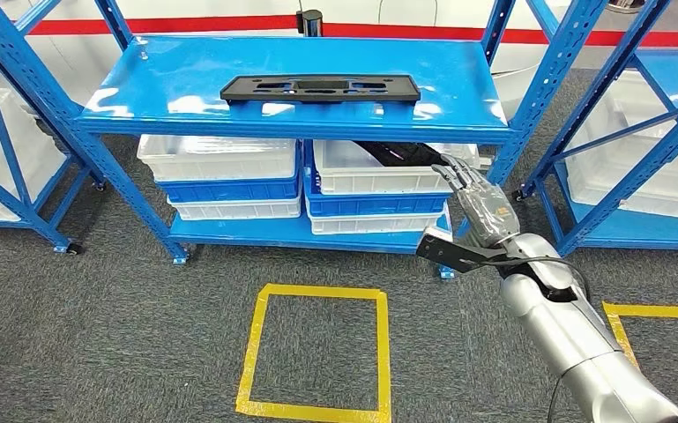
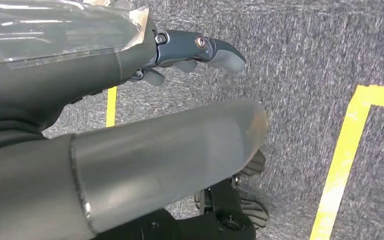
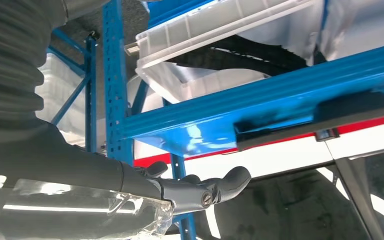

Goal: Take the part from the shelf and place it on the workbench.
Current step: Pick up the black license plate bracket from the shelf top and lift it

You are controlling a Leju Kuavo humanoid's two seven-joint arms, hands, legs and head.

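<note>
This looks like a warehouse or factory storeroom: blue steel shelving racks on castors stand in a row on grey carpet, stacked white and blue plastic bins fill the lower shelves, and yellow floor tape marks out standing positions
</note>
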